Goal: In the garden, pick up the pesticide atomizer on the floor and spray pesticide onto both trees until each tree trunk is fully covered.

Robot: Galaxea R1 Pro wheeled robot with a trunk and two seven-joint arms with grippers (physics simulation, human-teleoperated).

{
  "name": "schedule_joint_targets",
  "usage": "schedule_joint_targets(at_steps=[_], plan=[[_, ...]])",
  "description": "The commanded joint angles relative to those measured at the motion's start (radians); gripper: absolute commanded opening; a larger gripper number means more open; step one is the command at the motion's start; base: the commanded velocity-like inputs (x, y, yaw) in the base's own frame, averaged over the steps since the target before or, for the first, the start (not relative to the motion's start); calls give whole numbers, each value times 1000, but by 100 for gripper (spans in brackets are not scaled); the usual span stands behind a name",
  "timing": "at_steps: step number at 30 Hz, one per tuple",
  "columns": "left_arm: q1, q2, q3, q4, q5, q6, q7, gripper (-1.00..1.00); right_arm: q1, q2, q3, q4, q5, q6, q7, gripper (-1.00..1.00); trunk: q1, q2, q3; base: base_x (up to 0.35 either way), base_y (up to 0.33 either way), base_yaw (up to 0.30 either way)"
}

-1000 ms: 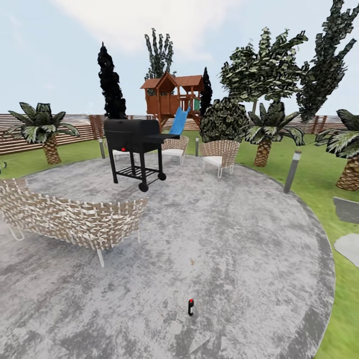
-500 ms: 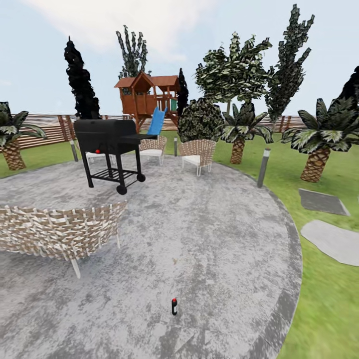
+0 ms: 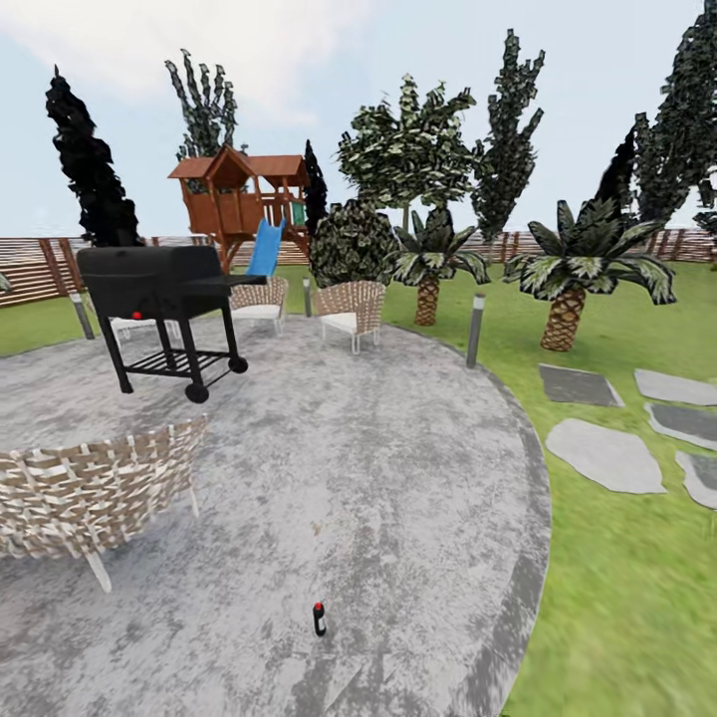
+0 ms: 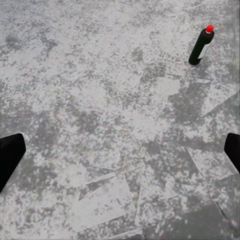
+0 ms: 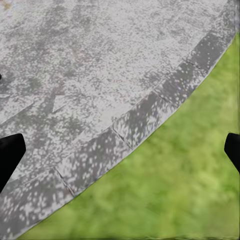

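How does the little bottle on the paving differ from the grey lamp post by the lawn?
The pesticide atomizer is dark green with a red top; the bollard lamp post is plain grey. The atomizer looks far shorter than the post. The atomizer stands on the floor well inside the paving; the post stands at its curved edge by the grass. Both stand upright.
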Motion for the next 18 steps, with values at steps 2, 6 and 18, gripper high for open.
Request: schedule_joint_targets(at_steps=[2, 6, 18], plan=[[0, 0, -1, 1, 4, -3, 1, 100, -1, 0, 0, 1, 0, -3, 0, 100, 0, -1, -1, 0, 282, -300], [0, 0, -1, 1, 4, -3, 1, 100, -1, 0, 0, 1, 0, -3, 0, 100, 0, -1, -1, 0, 300, -300], [0, 0, -1, 1, 4, -3, 1, 100, -1, 0, 0, 1, 0, -4, 0, 100, 0, -1, -1, 0, 303, -300]])
